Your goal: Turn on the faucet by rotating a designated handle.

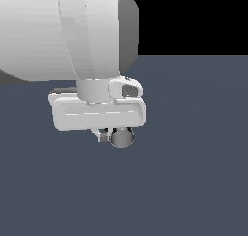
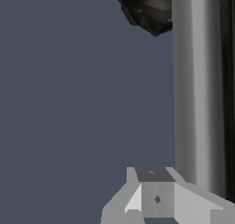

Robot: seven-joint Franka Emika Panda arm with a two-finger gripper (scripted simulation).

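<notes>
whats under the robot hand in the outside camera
Just below the white gripper, the round flat end of the silver handle pokes out beside a finger. The rest of the bar and the faucet's black base are hidden there by the arm; only the wrist view shows them.

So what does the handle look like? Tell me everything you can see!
The handle is a shiny silver-grey round bar, like polished metal. In the wrist view it runs long and straight past one finger of the gripper, very close; whether they touch is unclear. Its far end passes the faucet's black ridged base. In the exterior view only its flat round end peeks out beneath the gripper, above the grey floor.
</notes>
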